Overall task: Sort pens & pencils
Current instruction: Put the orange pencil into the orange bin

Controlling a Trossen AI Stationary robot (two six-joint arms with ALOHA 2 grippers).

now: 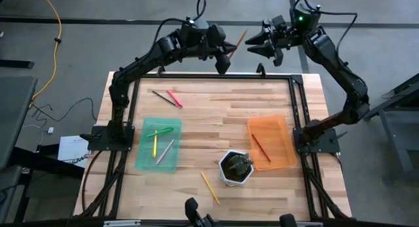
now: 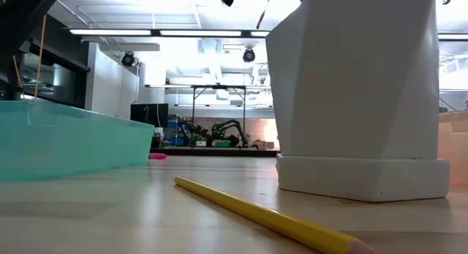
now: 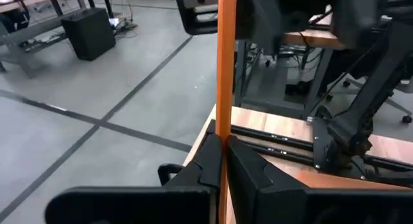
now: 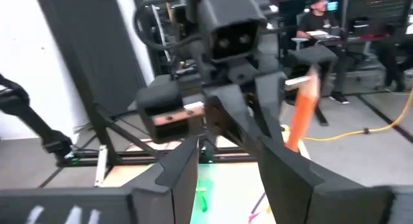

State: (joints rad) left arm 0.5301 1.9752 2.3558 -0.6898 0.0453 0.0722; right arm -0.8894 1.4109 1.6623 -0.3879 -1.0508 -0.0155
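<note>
My left gripper (image 1: pixel 227 57) (image 3: pixel 224 153) is raised over the table's far edge, shut on an orange pencil (image 1: pixel 240 38) (image 4: pixel 302 114). My right gripper (image 1: pixel 253 48) (image 4: pixel 226 172) is open and faces it from the right, a short way from the pencil. A yellow pencil (image 1: pixel 209 186) (image 2: pixel 270 217) lies flat on the table near the front. A red-brown pencil (image 1: pixel 260 147) lies in the orange tray (image 1: pixel 283 125). Green, yellow and grey pens (image 1: pixel 160 142) lie in the green tray (image 1: pixel 147 163). A pink pen (image 1: pixel 174 98) and a black pen (image 1: pixel 163 97) lie on the table. My left gripper pinches the orange pencil between its two fingers at the lower part of the shaft (image 3: pixel 223 130). Most of the pencil's length sticks out past the fingertips, and its sharpened tip (image 4: pixel 313 77) is free. The pencil is lifted clear, slanting up toward my right gripper.
A white faceted pot (image 1: pixel 236 168) (image 2: pixel 358 93) with a plant stands near the front, between the trays and next to the yellow pencil. A black frame (image 1: pixel 216 78) runs round the tabletop. A person (image 4: pixel 319 20) sits in the room beyond the table.
</note>
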